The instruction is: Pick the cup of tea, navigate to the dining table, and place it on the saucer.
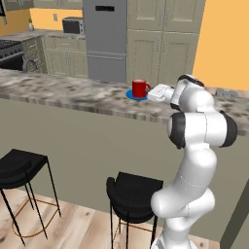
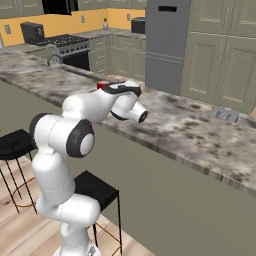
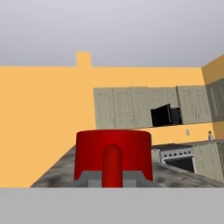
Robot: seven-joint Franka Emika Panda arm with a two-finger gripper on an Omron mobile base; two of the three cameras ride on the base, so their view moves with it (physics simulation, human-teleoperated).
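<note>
From where I stand the job looks nearly done. The cup of tea [image 1: 140,88], glossy red w/ a looped handle, sits on the dining table [image 1: 73,95], the long speckled marble bar top, and under it there's the saucer [image 1: 132,96], a bright blue disc poking out round the base on the near-left side. So pick & drive look finished; the robot is parked at the bar w/ black stools [image 1: 133,192] by its base. In the left base view the cup is upright and seems centred on the blue disc, though I can't tell if the bottom is fully seated or a hair above it. The gripper [image 3: 112,177] is right at the cup: the hand view has the red wall up close, w/ the handle running straight down the middle btwn the two grey finger tips. Jaws are pinched about as tight as they go, and by the look of it they're clamped on that handle, i.e. the cup isn't let go yet. In the right base view just a sliver of red shows past the wrist. What's left, I'd judge: open the fingers, back the hand off w/o nudging the cup or dragging it off the saucer. Main risk is a snag on the handle as it pulls away.
</note>
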